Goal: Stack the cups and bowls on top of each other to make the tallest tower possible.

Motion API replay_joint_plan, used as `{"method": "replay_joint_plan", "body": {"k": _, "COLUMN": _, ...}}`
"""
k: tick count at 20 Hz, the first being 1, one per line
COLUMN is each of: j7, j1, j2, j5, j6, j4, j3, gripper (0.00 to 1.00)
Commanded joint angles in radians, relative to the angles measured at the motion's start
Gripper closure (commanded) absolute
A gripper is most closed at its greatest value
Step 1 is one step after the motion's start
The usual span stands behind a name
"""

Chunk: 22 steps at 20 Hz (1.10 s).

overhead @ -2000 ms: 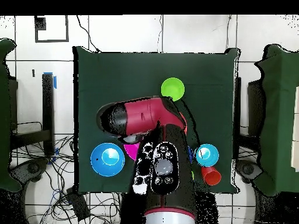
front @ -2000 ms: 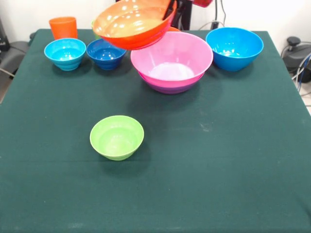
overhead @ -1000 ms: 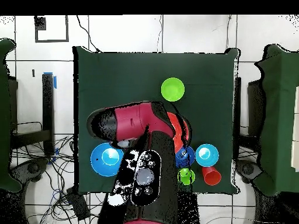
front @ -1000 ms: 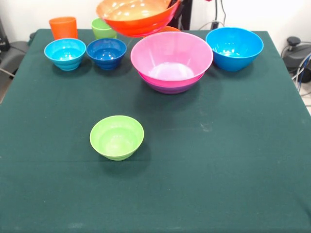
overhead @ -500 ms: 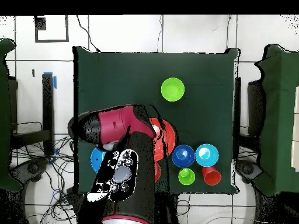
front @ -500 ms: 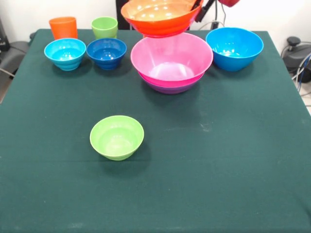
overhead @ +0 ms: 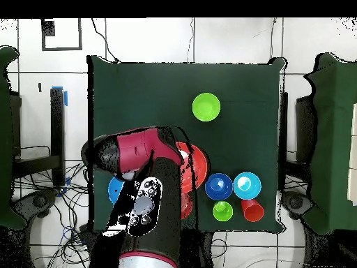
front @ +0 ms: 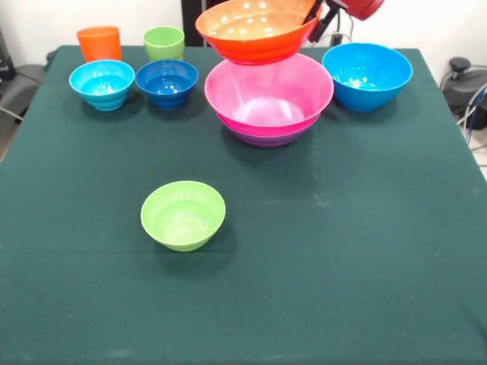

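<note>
On the far left of the desk (front: 365, 289) stand the orange cup (front: 99, 42) and, just right of it, the lime-green cup (front: 163, 42). In front of them sit the light-blue bowl (front: 102, 84) and the dark-blue bowl (front: 167, 82), side by side but apart. Nearer and alone lies the small lime-green bowl (front: 183, 215), well clear of everything else.

Right of centre, the pink bowl (front: 268, 95) is nested in the purple bowl (front: 262, 137), of which only a lower band shows. Above their far rim hangs the wide orange bowl (front: 256, 29), tilted a little and not yet seated. The tool (front: 318, 14) has closed on its right rim from above; only its dark tips show at the top edge, so the depth of the grip is hard to judge. In the overhead view the arm (overhead: 143, 199) covers most of this stack.

The risks sit here. The orange bowl is held by one edge and hangs off-centre toward the far side; let go there, it would likely land on the pink rim, tip, and slide off toward the cups. A thin rim pinch on glossy plastic could also slip. Lowered crooked, it might shove the pink and purple pair.

Furthest right, the big blue bowl (front: 367, 74) stands just beside the stack, close enough for a sideways swing to clip it.
</note>
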Motion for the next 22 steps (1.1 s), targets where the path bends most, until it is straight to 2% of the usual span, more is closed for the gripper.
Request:
{"method": "replay_joint_plan", "body": {"k": 1, "j7": 0.156, "j1": 0.000, "j2": 0.042, "j5": 0.030, "j6": -0.067, "j4": 0.031, "j3": 0.036, "gripper": 1.00}}
{"method": "replay_joint_plan", "body": {"k": 3, "j7": 0.156, "j1": 0.002, "j2": 0.043, "j5": 0.036, "j6": -0.068, "j4": 0.031, "j3": 0.033, "gripper": 1.00}}
{"method": "replay_joint_plan", "body": {"k": 4, "j7": 0.153, "j1": 0.003, "j2": 0.044, "j5": 0.042, "j6": -0.072, "j4": 0.032, "j3": 0.032, "gripper": 0.00}}
{"method": "replay_joint_plan", "body": {"k": 11, "j7": 0.167, "j1": 0.019, "j2": 0.052, "j5": 0.048, "j6": -0.047, "j4": 0.021, "j3": 0.021, "gripper": 0.00}}
{"method": "replay_joint_plan", "body": {"k": 22, "j7": 0.155, "j1": 0.016, "j2": 0.060, "j5": 0.056, "j6": -0.065, "j4": 0.022, "j3": 0.018, "gripper": 0.00}}
